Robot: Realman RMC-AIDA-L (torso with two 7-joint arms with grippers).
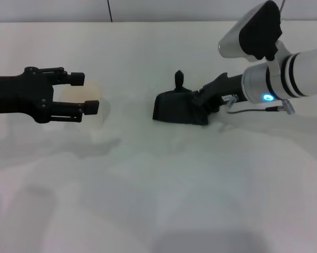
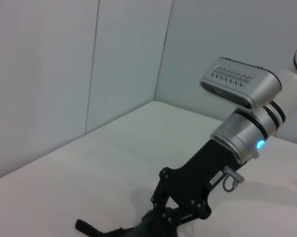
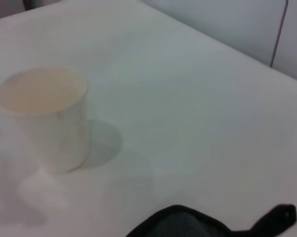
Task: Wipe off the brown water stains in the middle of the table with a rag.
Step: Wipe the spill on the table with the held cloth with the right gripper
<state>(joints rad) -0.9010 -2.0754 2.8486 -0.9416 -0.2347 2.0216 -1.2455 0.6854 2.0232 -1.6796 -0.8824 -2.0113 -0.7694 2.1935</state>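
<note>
A black rag (image 1: 176, 108) lies bunched on the white table (image 1: 163, 179) right of the middle, one corner sticking up. My right gripper (image 1: 204, 101) reaches in from the right and is shut on the rag's right side, pressing it onto the tabletop. The left wrist view shows this gripper (image 2: 175, 217) bearing down on the rag (image 2: 133, 231). The rag's edge (image 3: 188, 224) also appears in the right wrist view. The brown water stains show in no view. My left gripper (image 1: 84, 94) hovers open at the left, holding nothing.
A white paper cup (image 1: 101, 122) with a faint orange tint inside stands just behind and below my left gripper's fingers. It is the same cup (image 3: 44, 118) that appears in the right wrist view. A grey wall runs along the table's far edge.
</note>
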